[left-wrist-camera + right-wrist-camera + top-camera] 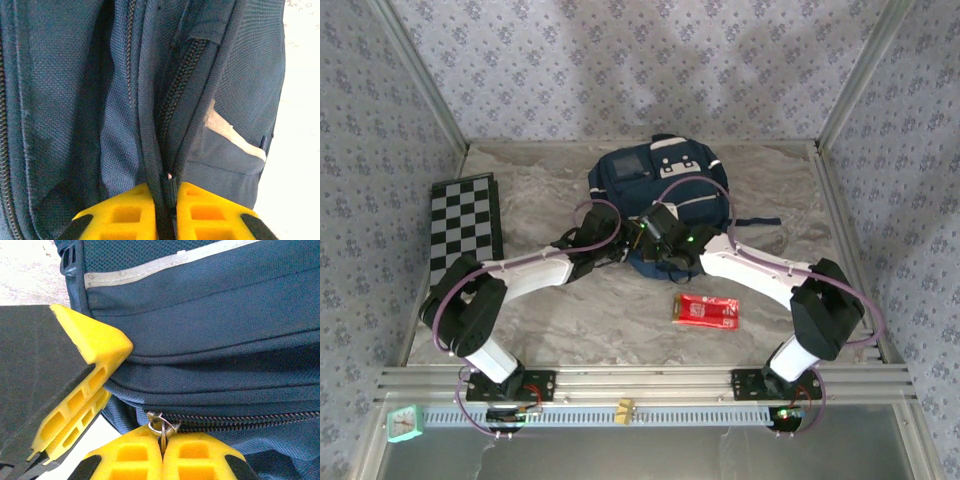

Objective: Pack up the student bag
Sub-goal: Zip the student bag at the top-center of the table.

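Top external view: the student bag [658, 182] lies at the far middle of the table [570, 320], about 12 o'clock from where I sit between the two bases. Both arms reach in to its near edge and meet there. A folded chessboard [465, 225] lies out at 10 o'clock, and a red packet [706, 311] lies at 5 o'clock from the bag, well apart from it. Neither one is in the bag yet.

On the left wrist camera, my left gripper [167, 192] has its yellow jaws narrowed right down on a ridge of navy fabric beside a zip line, pinning the bag. On the right wrist camera, my right gripper [162, 440] is clamped on the metal zip pull [162, 425], with the zipper [240, 421] running off toward 3 o'clock. The track reads as closed along that stretch.

I judge we are at the opening step: one arm bracing, the other ready to unzip. From this close I cannot say for certain that the left jaws hold the same seam the pull rides on, though it looks likely.

The next move calls for a steady draw of the pull along the track, following its curve. The left arm should hold firm so the fabric stays taut and the bag does not drag across the table.
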